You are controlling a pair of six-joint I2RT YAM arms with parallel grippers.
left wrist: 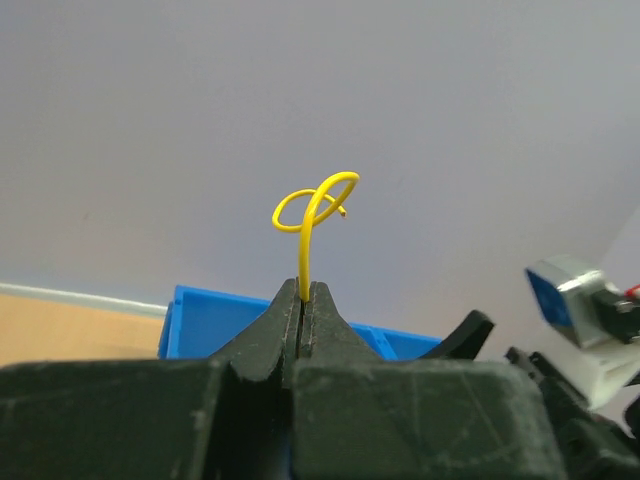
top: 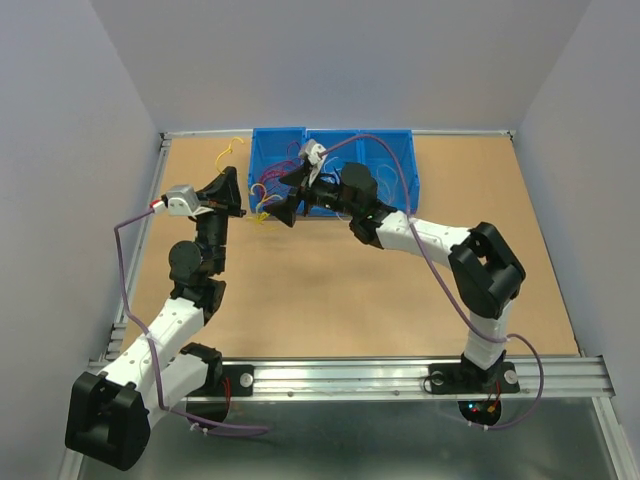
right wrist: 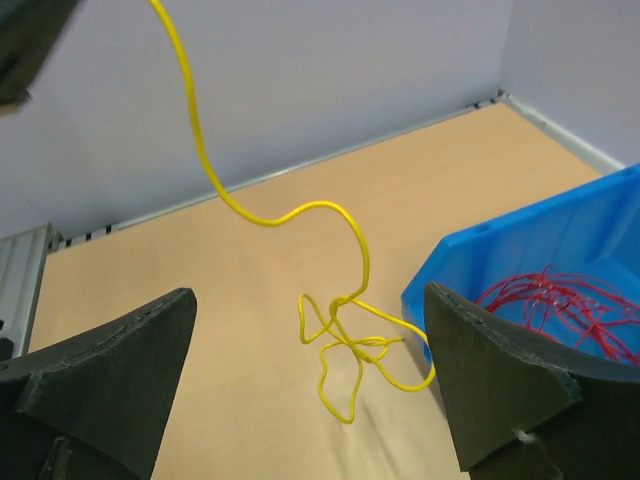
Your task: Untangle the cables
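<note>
Yellow cable [left wrist: 303, 250] pinched in left end effector [left wrist: 305, 290], jaws pressed together. Its knotted tail dangles above counter [right wrist: 200, 260] between spread right end effector [right wrist: 308, 295]. Red cables [right wrist: 560, 300] in blue bin [right wrist: 480, 250], 3 o'clock.

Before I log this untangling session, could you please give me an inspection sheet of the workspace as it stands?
Surface: tan table top.
Job's things: yellow cable runs up from a knotted tangle that hangs beside the blue bin; red cables lie inside the bin.
Clutter: nothing seen.
Grippers: left gripper is shut on the yellow cable near its upper end; right gripper is open, with a finger on either side of the tangle and neither touching it.
Cables: purple arm cables loop loosely along both arms.
Surroundings: grey walls on three sides; metal rail at the near edge.
</note>
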